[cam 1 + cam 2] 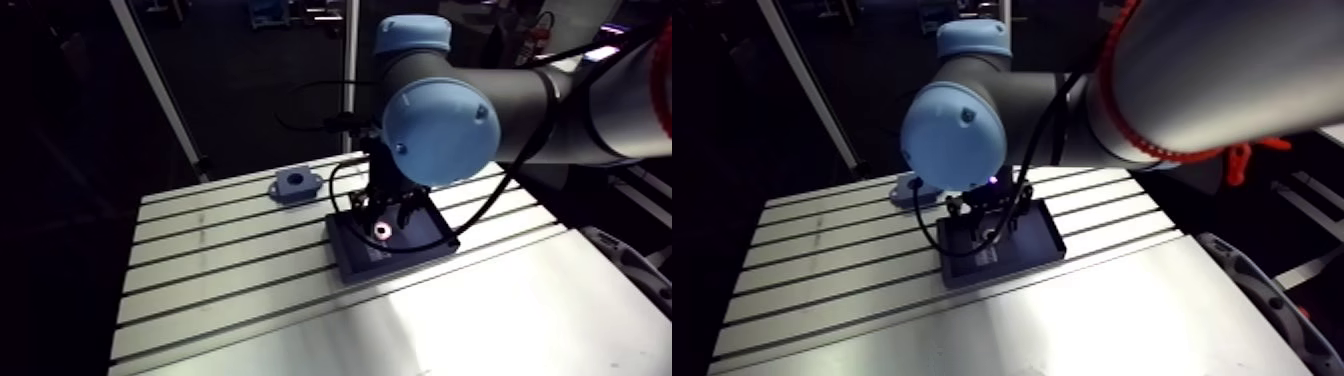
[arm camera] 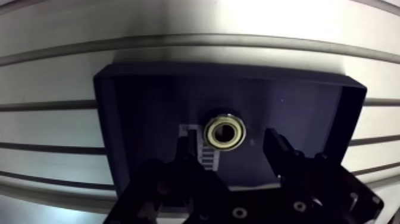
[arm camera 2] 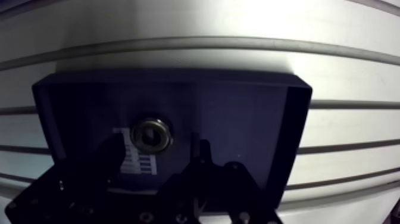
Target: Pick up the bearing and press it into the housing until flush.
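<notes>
Gripper (image 2: 227,142) spread wide over dark tray (image 2: 149,95) – bearing (image 2: 224,133) between its fingers, ungripped – blue housing (image 1: 295,183) well apart.

A robotics lab: an industrial arm (image 1: 440,130) reaches over a slotted aluminium table (image 1: 220,272).

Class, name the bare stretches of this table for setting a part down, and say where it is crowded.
Bare: the table on its near side, between tray and front edge, and the slotted stretch flanking the housing. Crowded: the tray, pincer over bearing.
</notes>
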Controlling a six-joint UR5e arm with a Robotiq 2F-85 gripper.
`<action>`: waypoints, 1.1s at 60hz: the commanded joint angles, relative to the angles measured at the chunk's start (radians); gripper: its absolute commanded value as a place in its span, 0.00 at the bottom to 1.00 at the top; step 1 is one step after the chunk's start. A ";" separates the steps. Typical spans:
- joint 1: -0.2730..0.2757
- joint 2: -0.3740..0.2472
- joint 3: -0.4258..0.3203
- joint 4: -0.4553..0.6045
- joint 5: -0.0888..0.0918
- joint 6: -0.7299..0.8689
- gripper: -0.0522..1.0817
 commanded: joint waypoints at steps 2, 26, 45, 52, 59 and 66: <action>0.001 0.002 0.001 -0.002 0.000 0.001 0.35; 0.002 0.015 -0.002 -0.004 0.001 0.004 0.39; 0.004 0.020 -0.009 -0.006 0.001 0.007 0.41; 0.005 0.023 -0.011 -0.005 0.001 0.009 0.41; 0.007 0.023 -0.010 -0.005 0.000 0.007 0.42; 0.007 0.023 -0.010 -0.005 0.000 0.009 0.44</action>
